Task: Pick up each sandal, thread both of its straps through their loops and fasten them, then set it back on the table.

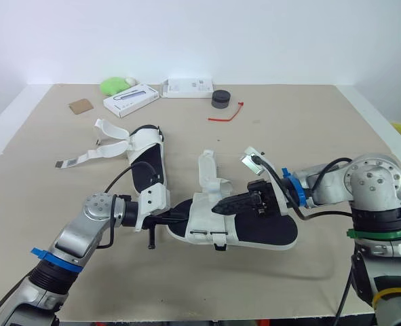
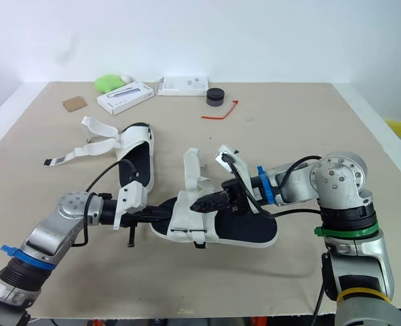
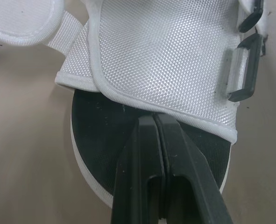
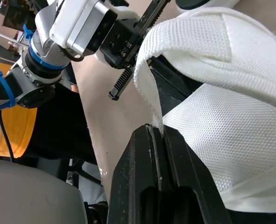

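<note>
Near the middle of the table (image 1: 309,122), the left gripper (image 1: 175,219) is closed against the sandal (image 1: 268,234), and the right gripper (image 1: 217,209) pinches its strap (image 4: 147,88).

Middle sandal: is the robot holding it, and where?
On the sandal, the right gripper pinches a white strap by its edge; the left gripper seems to pinch the mesh flap at its edge.

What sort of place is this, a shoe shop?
Probably a test lab, not a shop: plain table, bare white wall, one held sandal, another sandal loose, stray boxes behind.
</note>
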